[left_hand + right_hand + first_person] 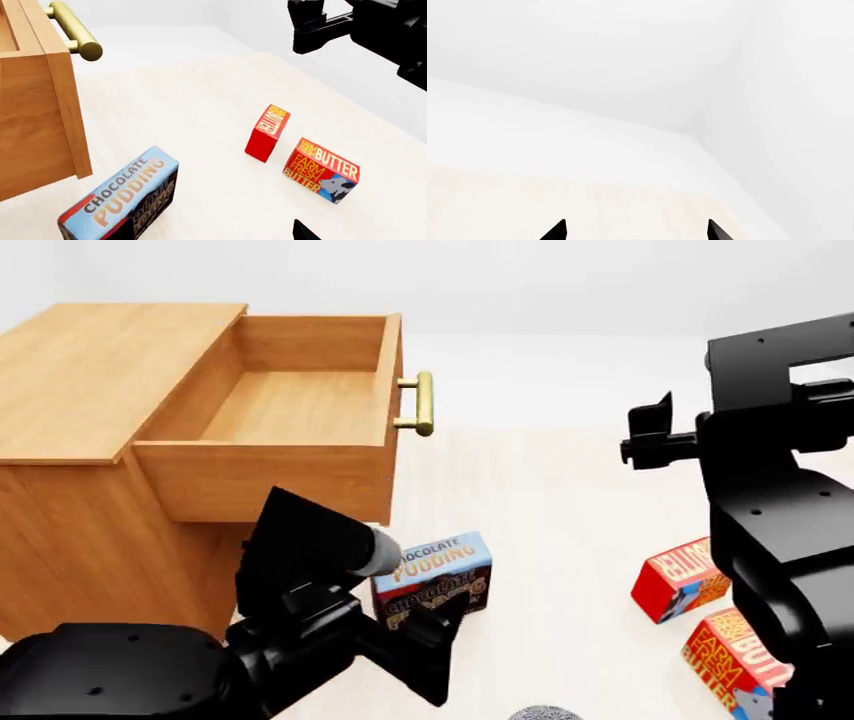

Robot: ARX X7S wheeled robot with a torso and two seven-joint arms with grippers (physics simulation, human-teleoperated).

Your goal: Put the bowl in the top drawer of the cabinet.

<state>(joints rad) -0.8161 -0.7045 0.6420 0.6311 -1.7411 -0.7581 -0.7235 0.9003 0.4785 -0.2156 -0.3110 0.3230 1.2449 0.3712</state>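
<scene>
The cabinet (80, 510) stands at the left of the head view. Its top drawer (287, 405) is pulled out and holds nothing; the brass handle (416, 403) faces the floor space. The left wrist view shows that drawer's front (40, 115) and handle (75, 31). A speckled grey rim, apparently the bowl (545, 712), peeks in at the head view's bottom edge. My left gripper (424, 650) hangs open and empty beside the pudding box; both fingertips show. My right gripper (635, 232) is open with nothing between its fingers, raised at the right (651, 440).
A chocolate pudding box (434, 580) (120, 197) stands in front of the cabinet, close to my left gripper. Two red butter boxes (267, 132) (322, 170) lie on the pale surface below my right arm (774, 520). White walls close off the far side.
</scene>
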